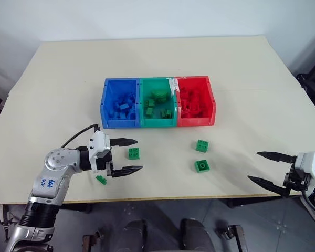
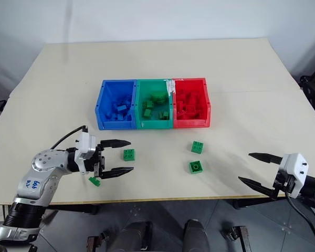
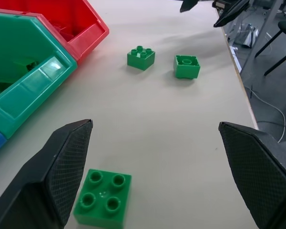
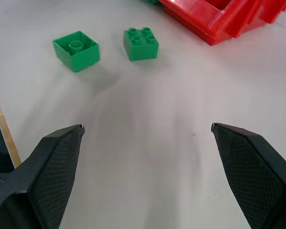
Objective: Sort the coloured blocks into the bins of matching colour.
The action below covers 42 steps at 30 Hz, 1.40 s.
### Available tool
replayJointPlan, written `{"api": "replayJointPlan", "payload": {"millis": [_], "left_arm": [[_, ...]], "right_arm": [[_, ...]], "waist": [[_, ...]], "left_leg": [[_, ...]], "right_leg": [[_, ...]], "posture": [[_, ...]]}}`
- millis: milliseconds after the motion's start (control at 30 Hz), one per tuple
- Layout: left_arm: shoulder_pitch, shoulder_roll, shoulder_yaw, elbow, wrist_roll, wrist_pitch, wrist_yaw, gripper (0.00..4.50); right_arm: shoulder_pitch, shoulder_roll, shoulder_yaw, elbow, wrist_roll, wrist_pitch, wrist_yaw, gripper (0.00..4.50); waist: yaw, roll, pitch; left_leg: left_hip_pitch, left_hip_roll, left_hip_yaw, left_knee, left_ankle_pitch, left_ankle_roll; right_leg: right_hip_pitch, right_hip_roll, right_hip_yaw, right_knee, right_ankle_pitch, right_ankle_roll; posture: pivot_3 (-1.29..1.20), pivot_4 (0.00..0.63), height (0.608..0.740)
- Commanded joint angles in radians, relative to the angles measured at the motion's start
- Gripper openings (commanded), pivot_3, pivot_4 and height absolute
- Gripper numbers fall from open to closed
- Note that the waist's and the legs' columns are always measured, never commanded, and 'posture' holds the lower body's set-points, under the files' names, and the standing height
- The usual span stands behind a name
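The three joined bins stand mid-table: blue point(image 1: 119, 102), green point(image 1: 157, 102) and red point(image 1: 195, 100), each holding bricks of its own colour. Several green blocks lie loose in front of them. One square block point(image 1: 134, 153) sits on the table between the fingers of my open left gripper point(image 1: 139, 155), close to one finger point(image 3: 62, 167) and touching neither. A small green block point(image 1: 101, 179) lies under the left wrist. Two more, one studs up point(image 1: 202, 146) and one upside down point(image 1: 202, 166), lie toward the right. My right gripper point(image 1: 253, 166) hangs open and empty near the table's front right edge.
The table's front edge point(image 1: 163, 198) runs just below both grippers. A cable loops from the left wrist point(image 1: 76, 135). The bins' front walls stand a short way beyond the left gripper. Two green blocks lie between the two grippers.
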Motion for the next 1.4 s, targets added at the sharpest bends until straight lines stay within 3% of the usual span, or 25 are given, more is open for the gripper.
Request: {"api": "replayJointPlan", "payload": {"millis": [33,367,733,833,1067,1267,1400], "left_arm": [[0.019,0.006,0.041,0.004,-0.003,-0.049,-0.010,4.50],[0.206,0.075,0.195,-0.088,-0.056,-0.024,0.011,4.50],[0.346,0.076,0.269,-0.220,-0.095,0.023,0.055,4.50],[0.351,0.074,0.271,-0.225,-0.097,0.022,0.058,4.50],[0.355,0.047,0.268,-0.240,-0.110,0.016,0.064,4.50],[0.389,0.034,0.306,-0.275,-0.139,0.040,0.106,4.50],[0.423,0.003,0.364,-0.283,-0.141,0.046,0.199,4.50]], "right_arm": [[-0.048,-0.001,0.074,-0.091,0.028,0.043,0.012,4.47],[-0.374,0.047,0.409,-0.067,-0.046,0.139,0.103,4.47],[-0.424,0.030,0.536,0.040,-0.151,0.087,0.164,4.47],[-0.427,0.033,0.531,0.064,-0.169,0.061,0.150,3.90],[-0.433,0.062,0.501,0.027,-0.116,0.073,0.139,1.46],[-0.579,0.176,0.454,-0.065,0.020,0.341,-0.034,1.47],[-0.760,0.301,0.450,-0.012,-0.015,0.450,-0.238,1.47]], "waist": [[0.002,0.000,0.000],[0.004,0.000,0.000],[0.023,0.000,0.000],[0.023,0.000,0.000],[0.020,0.000,0.000],[0.003,0.000,0.000],[-0.005,0.000,0.000]], "left_leg": [[0.000,0.001,-0.001,0.000,0.000,0.000],[-0.001,0.005,-0.005,0.001,0.000,0.000],[-0.002,0.004,-0.007,0.001,-0.002,0.000],[-0.002,0.004,-0.007,0.001,-0.002,0.000],[-0.002,0.004,-0.006,0.001,-0.002,0.000],[-0.002,0.005,-0.007,0.001,-0.002,-0.001],[-0.002,0.010,-0.007,0.001,-0.004,-0.003]], "right_leg": [[0.000,0.000,0.000,0.000,0.000,0.000],[-0.001,0.000,0.001,-0.002,0.000,0.000],[-0.002,0.000,0.000,-0.002,0.000,0.000],[-0.002,0.000,0.000,-0.002,0.000,0.000],[-0.002,0.000,0.000,-0.002,0.000,0.000],[-0.002,0.001,0.000,-0.002,0.000,0.000],[-0.003,0.005,0.001,-0.001,0.001,-0.002]], "posture": [[0.00,0.150,0.740],[0.00,0.150,0.740],[0.00,0.150,0.740],[0.00,0.150,0.740],[0.00,0.150,0.740],[0.00,0.150,0.740],[0.00,0.150,0.740]]}}
